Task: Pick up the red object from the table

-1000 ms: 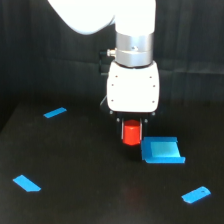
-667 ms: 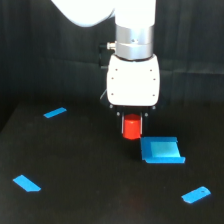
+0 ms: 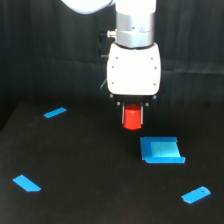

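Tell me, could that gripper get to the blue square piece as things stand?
Probably not yet: the gripper is shut on the red object. Otherwise the blue square piece lies uncovered on the table, just below it toward the exterior view's right.

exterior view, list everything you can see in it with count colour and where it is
red object: 1, red-orange, held between the hand's fingers, above the table, just up and to the exterior view's left of the blue square piece
blue square piece: 1, light blue, on the table, right of centre in the exterior view
blue flat strips: 3, light blue, on the table: one at the far left, one at the near left, one at the near right
table: 1, matte black, fills the lower part of the view
curtain: 1, dark, behind the table
arm: 1, white and silver, comes down from the top centre
hand: 1, white body with dark fingers, shut on the red object
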